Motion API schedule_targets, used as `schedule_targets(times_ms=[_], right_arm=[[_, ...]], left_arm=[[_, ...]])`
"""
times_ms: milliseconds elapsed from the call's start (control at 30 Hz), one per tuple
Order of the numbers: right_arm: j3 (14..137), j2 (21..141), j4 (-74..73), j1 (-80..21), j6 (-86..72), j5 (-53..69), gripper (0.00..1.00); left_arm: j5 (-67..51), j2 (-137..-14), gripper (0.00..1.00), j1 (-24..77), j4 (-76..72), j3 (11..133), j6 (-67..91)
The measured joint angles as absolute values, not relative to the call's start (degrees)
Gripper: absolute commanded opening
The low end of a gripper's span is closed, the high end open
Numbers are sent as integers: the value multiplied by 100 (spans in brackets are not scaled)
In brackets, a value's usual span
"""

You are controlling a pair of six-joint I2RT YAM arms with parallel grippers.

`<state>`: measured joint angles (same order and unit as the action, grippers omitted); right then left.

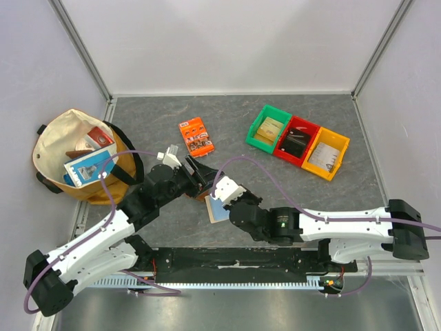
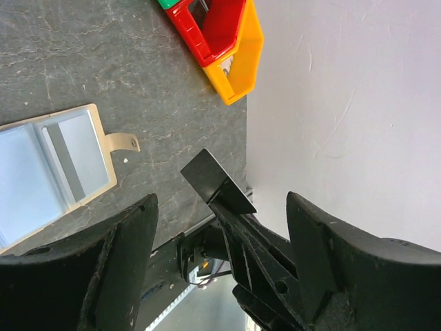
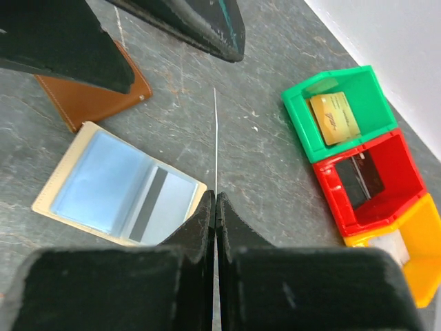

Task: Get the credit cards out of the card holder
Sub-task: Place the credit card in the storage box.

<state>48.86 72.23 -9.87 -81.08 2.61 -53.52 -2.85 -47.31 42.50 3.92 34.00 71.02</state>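
Credit card (image 2: 212, 178) pinched edge-on in right claw (image 3: 216, 198); left claw (image 2: 220, 201) spread wide.

Dark grey table (image 1: 227, 110) with pale marble-like veining. Pale lilac-white walls (image 1: 227, 41), grey metal corner posts (image 1: 83, 48).

Cream-beige card holder (image 3: 110, 186), pale blue lining, one dark grey stripe across an inner pocket. Plain tan-brown wallet (image 3: 96, 96). Credit card (image 3: 215, 138) dark on its flat face, edge-on only a thin whitish line.

Matte black left gripper (image 2: 220, 207) and right gripper (image 3: 216, 203). White left arm (image 1: 89, 248) and right arm (image 1: 344, 224), black at the joints.

Green bin (image 3: 298, 131) with a gold card (image 3: 335, 118), red bin (image 3: 332, 200) with a black card (image 3: 362, 181), yellow-orange bin (image 3: 413, 269).

Orange packet (image 1: 196, 136) printed with small dark pictures. Cream cloth bag (image 1: 58, 134), mustard lower half, black straps, blue-and-white box (image 1: 88, 167) inside.
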Motion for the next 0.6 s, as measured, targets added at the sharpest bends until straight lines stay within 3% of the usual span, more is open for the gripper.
schedule_targets(times_ms=[300, 600], right_arm=[[4814, 7039, -679, -8044, 261, -5061, 0], [4816, 7406, -642, -8044, 390, -5087, 0]], left_arm=[[-395, -5087, 75, 4250, 134, 3395, 7308], [-628, -5457, 57, 4316, -108, 3395, 7354]])
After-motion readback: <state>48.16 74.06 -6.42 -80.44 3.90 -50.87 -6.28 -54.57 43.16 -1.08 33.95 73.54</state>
